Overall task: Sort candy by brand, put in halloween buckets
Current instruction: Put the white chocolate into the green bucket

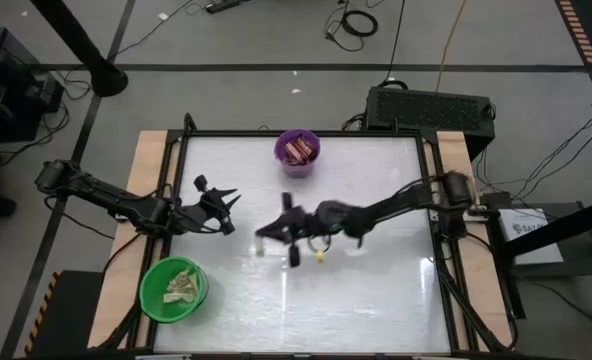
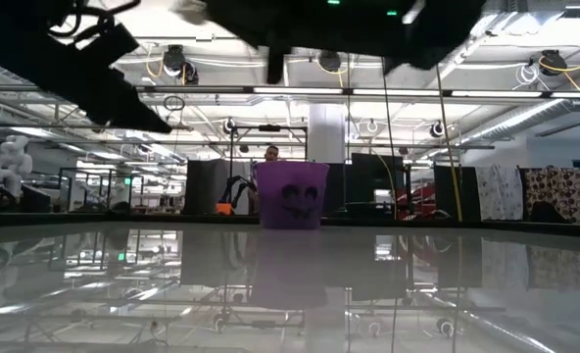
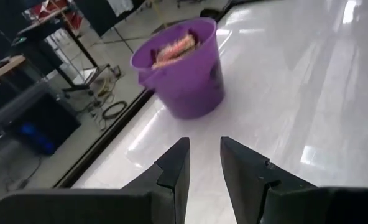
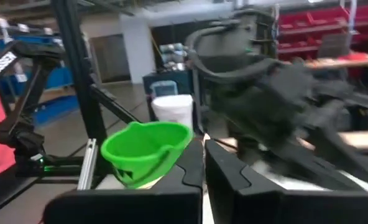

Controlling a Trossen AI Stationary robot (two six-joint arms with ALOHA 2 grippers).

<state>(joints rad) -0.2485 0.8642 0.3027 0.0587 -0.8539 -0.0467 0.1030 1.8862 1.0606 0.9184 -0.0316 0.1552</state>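
The candy is already split between the two halloween buckets: dark brown-maroon bars (image 1: 297, 151) fill the purple bucket (image 1: 297, 153), which stands near the table's far edge, ahead of both grippers and somewhat closer to the right one, while pale cream-tan twisted pieces (image 1: 181, 287) lie in the green bucket (image 1: 173, 290), which sits at the near left corner, just behind and below the left gripper. In the left wrist view the purple bucket (image 3: 185, 66) stands directly beyond the left gripper's fingertips, well apart from them, with the maroon wrappers (image 3: 173, 50) heaped up to its rim. The left gripper (image 1: 226, 205) hovers over the left part of the table, its two dark fingers (image 3: 174, 171) parted by a narrow gap with nothing showing between them. The right gripper (image 1: 266, 235) reaches in over the middle of the table, blurred in the overhead view; its fingers (image 4: 190, 171) are pressed together, and I cannot tell from the pictures whether any piece of candy is pinched between them. A small yellowish speck (image 1: 321, 256) hangs from the right arm, too small to identify. From the right wrist the green bucket (image 4: 145, 151) shows just past the closed fingertips, with the left arm (image 4: 277, 106) looming dark beside it. At table height only the purple bucket (image 2: 292, 194) is visible, standing upright on the glossy white table (image 2: 290, 294).
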